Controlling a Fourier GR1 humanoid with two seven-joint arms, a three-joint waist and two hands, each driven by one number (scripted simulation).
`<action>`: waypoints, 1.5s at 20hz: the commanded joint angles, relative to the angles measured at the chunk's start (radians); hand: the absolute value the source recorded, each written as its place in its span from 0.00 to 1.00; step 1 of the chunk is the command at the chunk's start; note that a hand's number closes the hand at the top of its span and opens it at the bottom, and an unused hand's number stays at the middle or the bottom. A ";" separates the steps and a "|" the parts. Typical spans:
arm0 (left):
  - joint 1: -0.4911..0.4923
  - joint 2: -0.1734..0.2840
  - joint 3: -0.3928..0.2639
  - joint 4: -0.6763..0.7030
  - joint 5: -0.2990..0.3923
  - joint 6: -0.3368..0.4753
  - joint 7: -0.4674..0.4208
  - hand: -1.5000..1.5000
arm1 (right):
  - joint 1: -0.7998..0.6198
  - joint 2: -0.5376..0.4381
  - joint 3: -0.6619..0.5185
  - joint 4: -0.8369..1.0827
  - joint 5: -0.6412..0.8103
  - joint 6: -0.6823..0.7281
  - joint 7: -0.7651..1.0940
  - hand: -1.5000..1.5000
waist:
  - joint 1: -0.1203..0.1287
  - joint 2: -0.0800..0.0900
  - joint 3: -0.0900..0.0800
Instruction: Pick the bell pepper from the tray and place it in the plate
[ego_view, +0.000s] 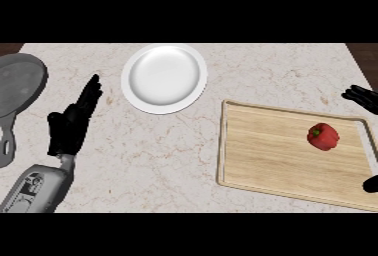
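Counter (177, 165): marble top, bare wide lane between the tray and your left side; its far edge runs just behind the plate.

Tray (266, 160): wooden, raised lip all round, sits on your right, running off the view's right edge. You'll need to lift over that lip on the way out.

Grey pan (18, 90): far left, partly cut by the view's edge, well apart from the route.

Plate (164, 77): white, nothing on it, up and left of the tray, near but not touching its corner.

Left robot hand (72, 122): fingers straight and spread, resting upright at the left, left of the plate and a little lower. Leave it.

Right robot hand (362, 96): only dark fingers show at the right edge, above the tray's far corner, plus another dark bit low at the right edge. Can't tell how they're set.

Bell pepper (323, 136): red, on the tray's right part, nothing touching it.

My read: step one, the reach, grasp not yet made. Next, bring the right robot hand in over the pepper, close round it, lift clear of the lip, then carry up-left to the plate. Path looks open.
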 joint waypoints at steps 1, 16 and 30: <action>-0.022 -0.017 0.007 0.001 -0.011 0.006 0.026 0.50 | -0.039 -0.117 -0.046 0.064 0.086 0.126 -0.135 0.00 | 0.003 -0.001 -0.001; -0.052 -0.064 0.009 0.061 -0.040 -0.015 -0.004 0.50 | -0.237 -0.270 0.207 0.184 0.404 0.126 -0.159 0.00 | 0.023 0.007 -0.002; -0.068 -0.055 0.052 0.028 -0.057 -0.045 0.054 0.50 | -0.368 -0.092 0.407 0.289 0.616 0.002 -0.079 0.00 | 0.020 0.001 -0.002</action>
